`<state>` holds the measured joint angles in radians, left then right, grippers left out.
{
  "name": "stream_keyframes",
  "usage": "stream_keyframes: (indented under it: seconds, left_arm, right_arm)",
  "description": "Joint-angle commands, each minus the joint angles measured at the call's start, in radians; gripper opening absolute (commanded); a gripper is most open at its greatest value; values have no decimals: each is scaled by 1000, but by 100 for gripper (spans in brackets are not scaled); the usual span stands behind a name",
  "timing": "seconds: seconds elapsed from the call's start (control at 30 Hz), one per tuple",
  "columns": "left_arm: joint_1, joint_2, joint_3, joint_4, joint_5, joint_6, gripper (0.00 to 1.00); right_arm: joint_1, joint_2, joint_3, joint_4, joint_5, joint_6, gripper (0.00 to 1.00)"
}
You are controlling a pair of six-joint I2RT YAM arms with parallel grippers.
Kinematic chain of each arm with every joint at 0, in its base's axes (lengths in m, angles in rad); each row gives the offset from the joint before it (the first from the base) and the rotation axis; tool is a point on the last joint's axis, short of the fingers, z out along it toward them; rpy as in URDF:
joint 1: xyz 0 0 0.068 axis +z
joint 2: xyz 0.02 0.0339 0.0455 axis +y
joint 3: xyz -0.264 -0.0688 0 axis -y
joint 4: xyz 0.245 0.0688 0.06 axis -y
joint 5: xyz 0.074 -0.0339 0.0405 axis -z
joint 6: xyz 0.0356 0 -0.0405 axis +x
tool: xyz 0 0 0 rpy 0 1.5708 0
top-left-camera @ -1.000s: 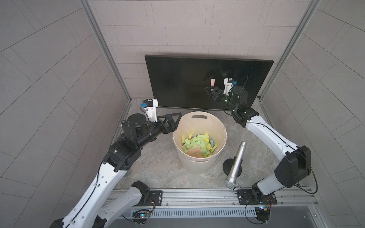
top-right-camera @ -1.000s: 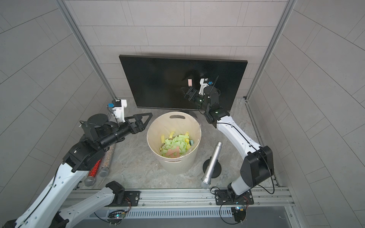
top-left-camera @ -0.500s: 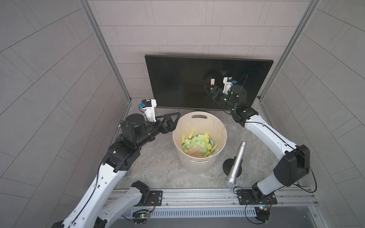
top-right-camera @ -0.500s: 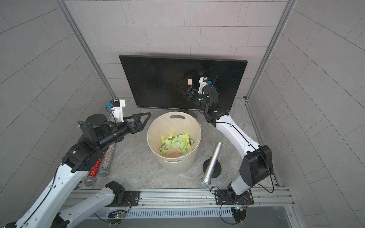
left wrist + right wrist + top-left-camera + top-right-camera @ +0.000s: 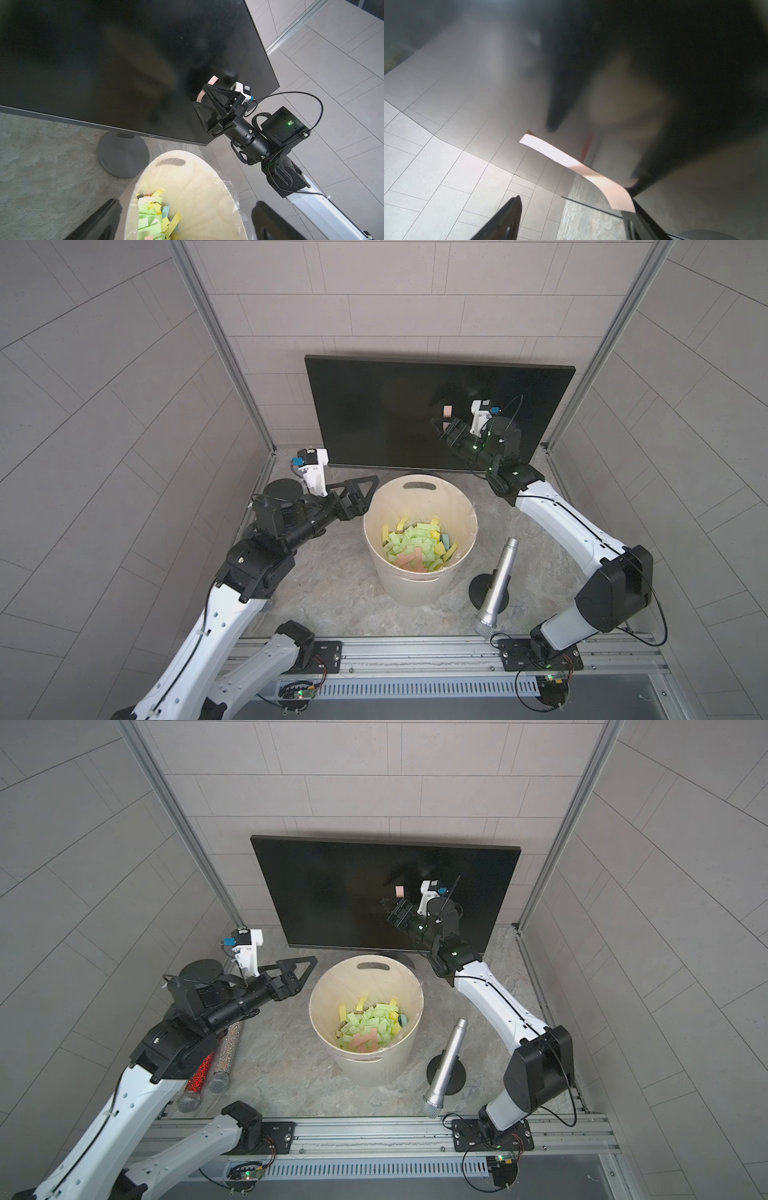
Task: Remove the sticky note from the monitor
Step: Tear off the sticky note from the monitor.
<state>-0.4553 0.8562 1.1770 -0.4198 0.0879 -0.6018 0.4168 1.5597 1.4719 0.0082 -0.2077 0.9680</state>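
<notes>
The black monitor [image 5: 374, 414] [image 5: 324, 894] stands upright at the back. A pink sticky note [image 5: 447, 411] [image 5: 399, 891] hangs on the right half of its screen. My right gripper [image 5: 442, 425] [image 5: 390, 907] is up at the screen, open, with its jaws on either side of the note's loose lower end. In the right wrist view the note [image 5: 571, 164] curls off the screen and touches one finger [image 5: 633, 220]; the other stands well clear. My left gripper [image 5: 370, 494] [image 5: 306, 974] hovers open and empty by the cream bucket [image 5: 419, 597].
The bucket [image 5: 374, 1069] holds several green, yellow and pink paper strips. A silver microphone [image 5: 496, 585] leans on a round black stand to its right. Two glittery microphones [image 5: 216, 1060] lie under my left arm. The monitor's round foot [image 5: 123, 153] sits behind the bucket.
My right gripper has risen a little along the screen to the note and its jaws have narrowed. The left arm has barely moved.
</notes>
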Motion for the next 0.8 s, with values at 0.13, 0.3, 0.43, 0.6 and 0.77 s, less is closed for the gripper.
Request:
stream_keyframes:
  seconds: [0.13,0.3,0.43,0.6,0.77]
  left_arm:
    - [8,-9,5,13,16,6,100]
    - [8,-8,8,12,16,4,100]
    - [10,-11,10,10,15,6,100]
    - [10,-15,8,6,14,6,100]
    - [11,-24,3,4,11,5,100]
  right_arm:
    - [-32,-9,51,24,48,1,74]
    - [-39,-9,62,20,46,6,72]
    - [-44,-9,66,21,46,10,69]
    - [-47,-11,62,25,42,16,63]
    - [-51,-15,46,41,35,30,51]
